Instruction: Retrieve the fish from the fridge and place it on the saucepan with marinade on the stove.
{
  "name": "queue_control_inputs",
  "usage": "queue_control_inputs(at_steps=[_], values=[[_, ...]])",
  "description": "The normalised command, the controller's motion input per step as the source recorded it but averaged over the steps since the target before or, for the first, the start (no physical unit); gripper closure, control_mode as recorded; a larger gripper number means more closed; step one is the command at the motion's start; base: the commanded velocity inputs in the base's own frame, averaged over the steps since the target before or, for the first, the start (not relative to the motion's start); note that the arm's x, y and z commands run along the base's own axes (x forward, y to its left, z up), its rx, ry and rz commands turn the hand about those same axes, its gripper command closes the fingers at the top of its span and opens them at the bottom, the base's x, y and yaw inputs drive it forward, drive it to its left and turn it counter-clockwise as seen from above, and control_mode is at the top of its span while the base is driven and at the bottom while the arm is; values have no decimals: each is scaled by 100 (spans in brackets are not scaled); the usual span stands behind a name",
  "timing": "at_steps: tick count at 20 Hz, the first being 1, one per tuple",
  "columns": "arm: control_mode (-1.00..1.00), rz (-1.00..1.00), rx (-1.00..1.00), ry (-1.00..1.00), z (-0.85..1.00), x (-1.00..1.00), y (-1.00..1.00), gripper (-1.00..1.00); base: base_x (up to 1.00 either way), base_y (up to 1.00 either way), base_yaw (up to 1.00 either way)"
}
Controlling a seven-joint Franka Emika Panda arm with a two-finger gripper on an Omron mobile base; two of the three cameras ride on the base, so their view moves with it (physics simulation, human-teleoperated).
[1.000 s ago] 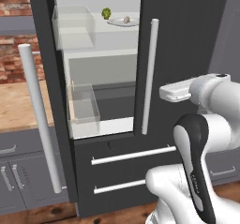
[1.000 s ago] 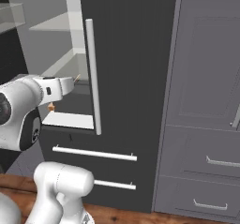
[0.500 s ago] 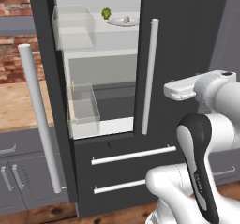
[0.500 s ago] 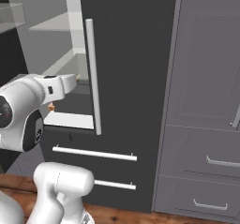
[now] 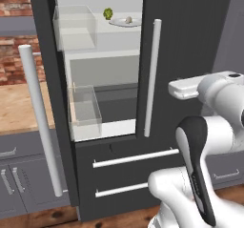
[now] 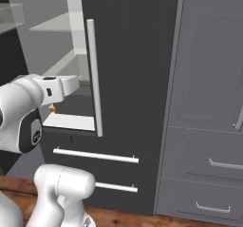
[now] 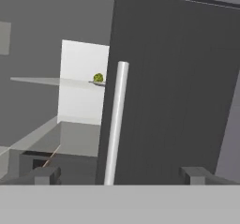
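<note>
Status: early. The fridge (image 5: 190, 41) has its left door (image 5: 40, 103) swung out, while the right door (image 5: 186, 55) covers the right half of the opening, its pale handle (image 5: 151, 77) vertical at the door's left edge. White interior exposed in the gap.

Visible inside: a clear bin (image 5: 74, 27) on the inside of the left door, another clear bin (image 5: 86, 111) lower down, and at the back of the upper shelf a plate (image 5: 125, 23) with a beige lump (image 5: 128, 19) and a small green item (image 5: 108, 13) just left of it. None of that is the fish; I can't spot it in the exposed part, probably behind the right door or too small to make out.

Hand (image 7: 119, 175) is spread wide and empty, facing the right door, its handle (image 7: 116, 124) running up between the fingertips (image 7: 47, 174) in the hand view. Whether it's touching the handle, can't tell.

Left to do: open the right door wider (likely current step), locate and grasp fish, drive to stove, drop fish in saucepan with marinade. Essentially everything past the door opening is pending.
</note>
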Motion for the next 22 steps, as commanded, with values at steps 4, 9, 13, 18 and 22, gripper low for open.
queue_control_inputs(at_steps=[4, 9, 13, 18, 22], values=[[-100, -5, 0, -5, 0, 0, -6, -100, 0, 0, 0], [-100, 0, 0, 0, 0, 6, 0, -100, 0, 0, 0], [-100, 0, 0, 0, -1, 31, 0, -100, 0, 0, 0], [-100, 0, 0, 0, -3, 49, 0, -100, 0, 0, 0], [-100, 0, 0, 0, -4, 46, 0, -100, 0, 0, 0]])
